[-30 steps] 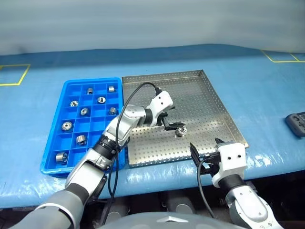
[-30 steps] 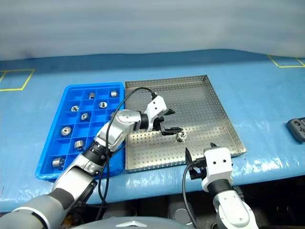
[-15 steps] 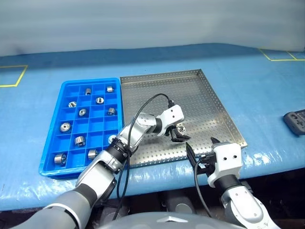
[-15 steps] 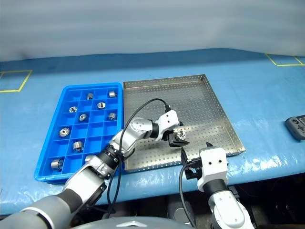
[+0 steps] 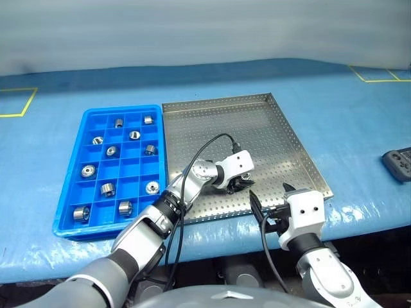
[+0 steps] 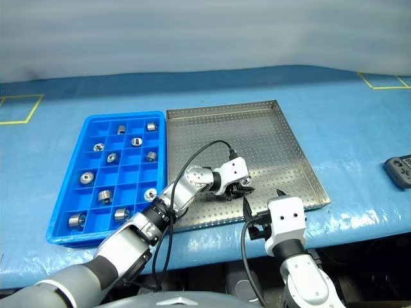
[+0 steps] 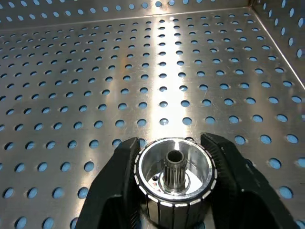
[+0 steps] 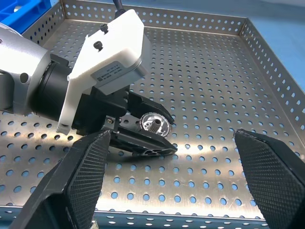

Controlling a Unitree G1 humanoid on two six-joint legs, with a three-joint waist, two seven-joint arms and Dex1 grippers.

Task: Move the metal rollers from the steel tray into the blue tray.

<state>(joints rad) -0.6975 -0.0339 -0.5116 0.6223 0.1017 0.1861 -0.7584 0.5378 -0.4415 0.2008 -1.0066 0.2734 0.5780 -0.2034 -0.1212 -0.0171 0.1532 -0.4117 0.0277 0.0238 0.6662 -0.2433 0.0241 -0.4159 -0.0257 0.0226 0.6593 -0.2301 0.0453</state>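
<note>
The steel tray (image 5: 282, 138) lies on a blue-covered surface (image 5: 359, 122), and everything else can be placed from it. Touching its left rim, long side to long side, sits the blue tray (image 5: 76, 160), whose square compartments hold eleven metal rollers (image 5: 152, 187), one to a compartment, spread from its far row to its near row. One roller (image 7: 174, 172) is on the perforated floor of the steel tray, in the near half and a little right of the tray's middle, standing with its centre hole facing up. The left gripper (image 7: 174, 191) reaches in over the tray's near-left part and its two black fingers (image 7: 116, 186) are pressed against opposite sides of this roller, holding it while it sits on the tray floor. The right gripper (image 8: 176, 171) hangs just outside the steel tray's near rim, toward the near-right corner, pointing in over the tray toward the left gripper; its fingers (image 8: 271, 167) stand wide apart with nothing between them. Well to the right of the steel tray, at the surface's right end, lies a dark handheld device (image 5: 398, 163).
</note>
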